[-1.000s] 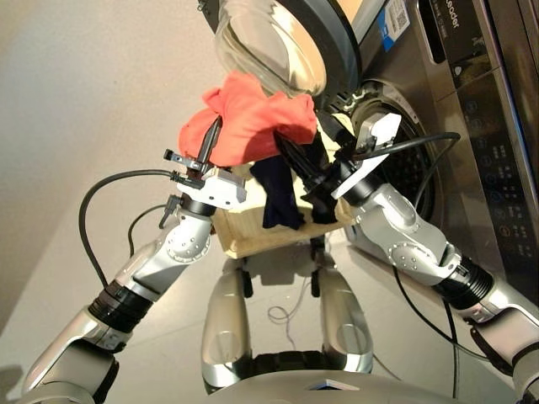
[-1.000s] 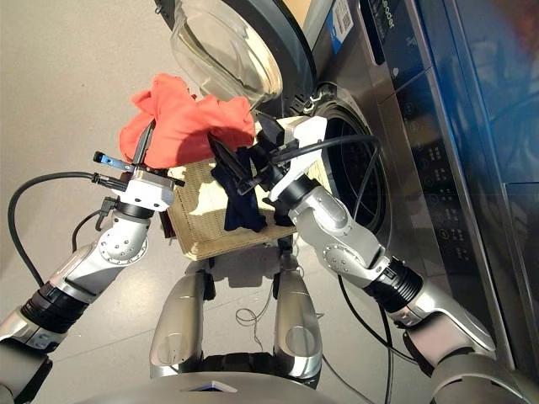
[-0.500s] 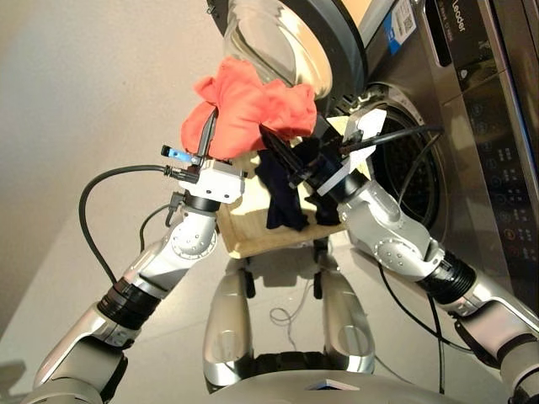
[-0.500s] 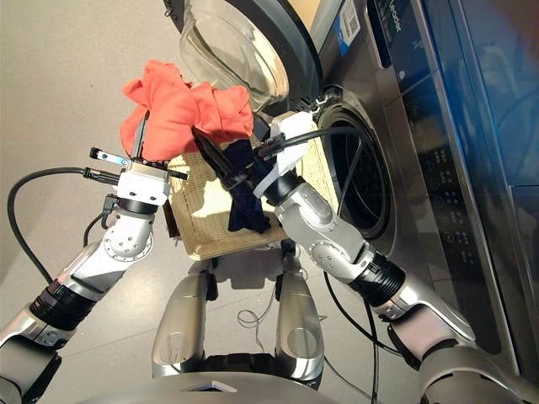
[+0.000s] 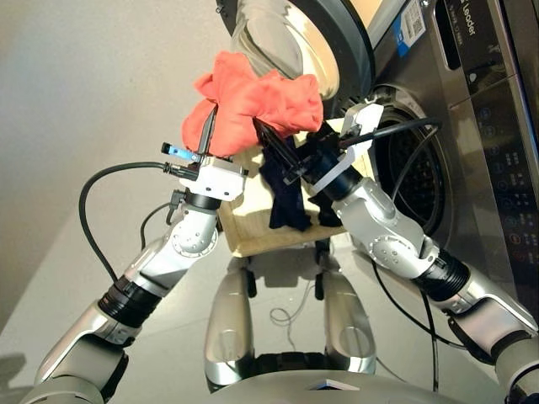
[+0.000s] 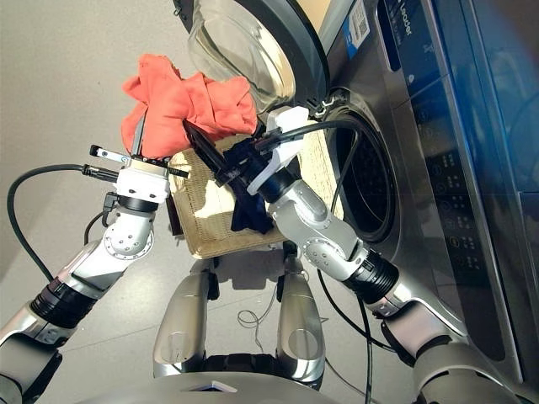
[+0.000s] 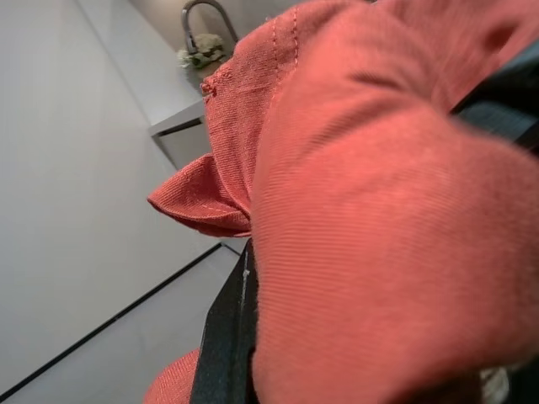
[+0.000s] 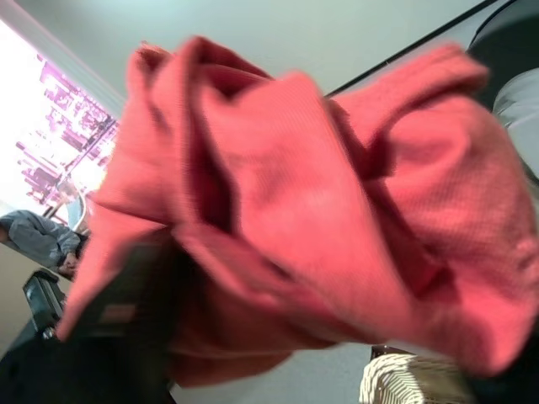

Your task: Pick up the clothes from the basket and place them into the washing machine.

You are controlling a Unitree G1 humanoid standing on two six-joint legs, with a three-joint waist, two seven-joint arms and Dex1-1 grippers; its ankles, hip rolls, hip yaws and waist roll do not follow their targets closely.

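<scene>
Coral-red garment (image 5: 257, 101) bunching above basket (image 5: 253, 237), left gripper (image 5: 210, 135) pinching its left edge; right gripper (image 5: 271, 145) fingers buried, cannot tell. I'm carrying it; next swinging right into drum hole (image 5: 408, 181).

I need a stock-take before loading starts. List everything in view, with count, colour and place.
Coral-red garment: one, held up above the basket, in front of the open door.
Navy garment: one, dark blue, lying in the basket below the right claw.
Black garment: one, seems to lie at the basket's edge nearest the machine, mostly hidden by the right arm.
Basket: one, cream-white wicker, on a dark frame in front of the machine.
Washing machine: one, dark grey, on the right; its round glass door stands open.
Left claw: black fingers in the red cloth.
Right claw: black fingers up into the red cloth.
</scene>
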